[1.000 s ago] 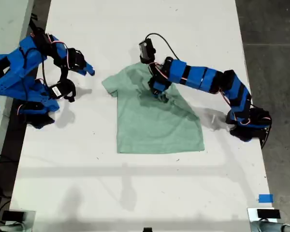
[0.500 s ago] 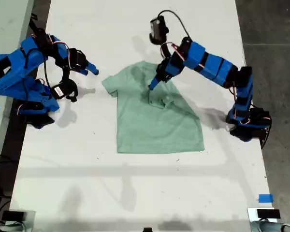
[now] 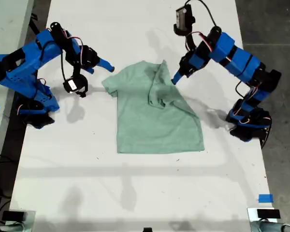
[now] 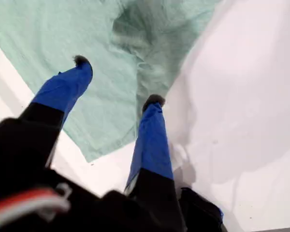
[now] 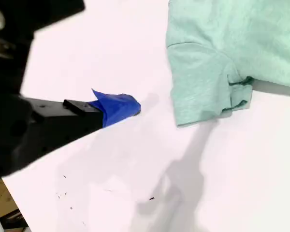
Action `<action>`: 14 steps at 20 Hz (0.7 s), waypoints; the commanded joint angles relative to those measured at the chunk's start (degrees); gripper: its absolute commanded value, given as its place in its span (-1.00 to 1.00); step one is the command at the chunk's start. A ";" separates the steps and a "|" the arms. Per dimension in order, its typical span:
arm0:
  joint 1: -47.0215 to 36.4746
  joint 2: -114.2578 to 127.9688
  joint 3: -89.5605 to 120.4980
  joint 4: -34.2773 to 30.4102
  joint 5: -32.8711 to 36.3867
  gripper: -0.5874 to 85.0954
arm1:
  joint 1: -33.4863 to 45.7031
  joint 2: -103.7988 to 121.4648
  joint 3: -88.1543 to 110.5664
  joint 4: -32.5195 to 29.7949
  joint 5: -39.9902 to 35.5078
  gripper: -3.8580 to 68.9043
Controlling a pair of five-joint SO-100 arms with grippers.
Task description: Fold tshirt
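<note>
Hovering above the tshirt (image 3: 154, 116), my first end effector (image 4: 117, 81) gapes empty.

Light is bright and even on my white bench (image 3: 135, 193), nearly washing it out in both wrist views. Soft grey shadows of my arms fall on the bench just beside each tool. The exterior view is sharp. Both wrist views blur the dark tool bodies nearest the lens.
</note>
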State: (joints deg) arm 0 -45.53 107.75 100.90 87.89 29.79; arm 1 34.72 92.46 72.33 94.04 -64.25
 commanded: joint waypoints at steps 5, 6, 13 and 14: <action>-3.34 -6.94 2.02 -6.68 1.14 -0.15 | 0.44 10.20 4.57 -3.43 0.26 -0.20; -3.69 -8.88 2.99 -8.96 1.49 -0.16 | 0.26 11.34 5.27 -3.43 0.44 -0.20; -7.12 -25.93 3.87 -19.51 2.99 -0.15 | -0.09 21.45 13.10 -4.13 2.02 -0.20; -7.29 -28.04 4.13 -20.48 3.08 -0.18 | -0.18 23.12 13.97 -4.13 2.20 -0.21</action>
State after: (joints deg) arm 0 -51.68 81.21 105.38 69.35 32.26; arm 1 34.72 110.21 86.22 91.41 -62.67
